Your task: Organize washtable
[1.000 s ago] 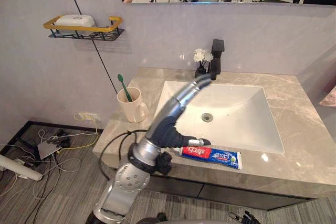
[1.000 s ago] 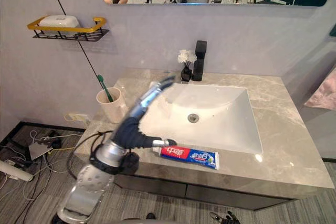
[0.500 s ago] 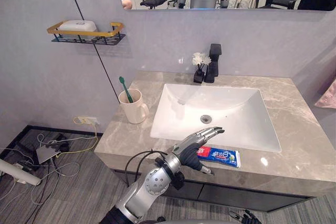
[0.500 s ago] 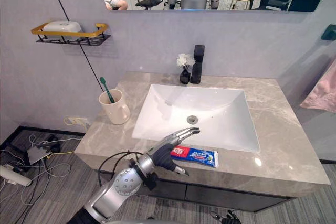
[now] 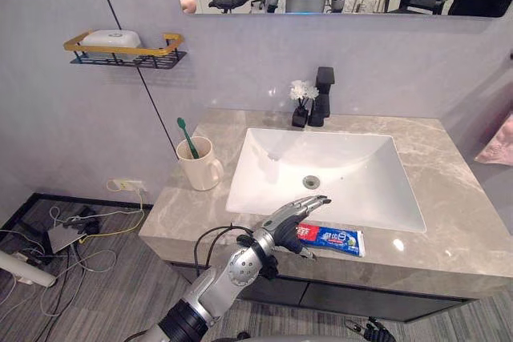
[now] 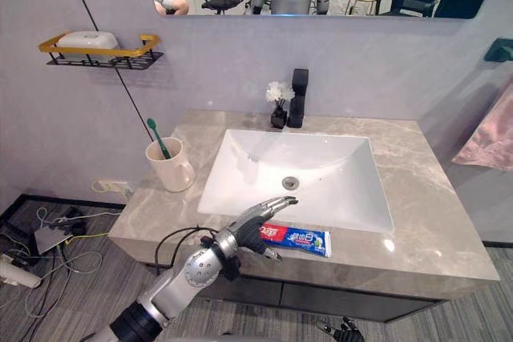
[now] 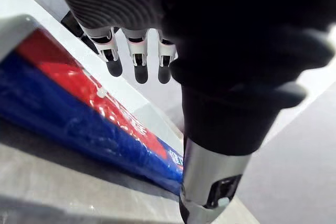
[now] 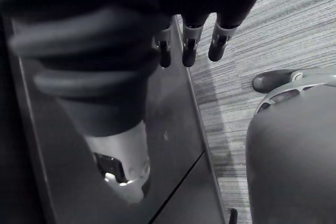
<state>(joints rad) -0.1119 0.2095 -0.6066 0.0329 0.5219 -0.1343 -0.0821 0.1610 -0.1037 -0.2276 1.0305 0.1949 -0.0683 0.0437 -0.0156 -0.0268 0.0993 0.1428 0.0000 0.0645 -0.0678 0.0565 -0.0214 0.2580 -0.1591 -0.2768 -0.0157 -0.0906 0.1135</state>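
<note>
A red and blue toothpaste tube (image 5: 333,238) lies flat on the marble counter (image 5: 457,222), between the basin and the front edge. My left hand (image 5: 290,218) comes in over the front edge and hovers above the tube's left end, open, fingers straight and pointing towards the basin. In the left wrist view the fingers (image 7: 137,56) reach past the tube (image 7: 79,108) and the thumb (image 7: 220,150) stands beside it, nothing grasped. My right hand (image 8: 189,40) hangs open below the counter, next to the dark cabinet front.
A cream cup (image 5: 198,164) with a green toothbrush (image 5: 186,135) stands left of the white basin (image 5: 264,166). A black faucet (image 5: 323,94) and a small flower vase (image 5: 300,102) sit behind it. A wall shelf (image 5: 120,46) holds a soap bar.
My left forearm swung down from over the basin to the counter's front edge. The hand came down over the tube's left end. The tube has not moved.
</note>
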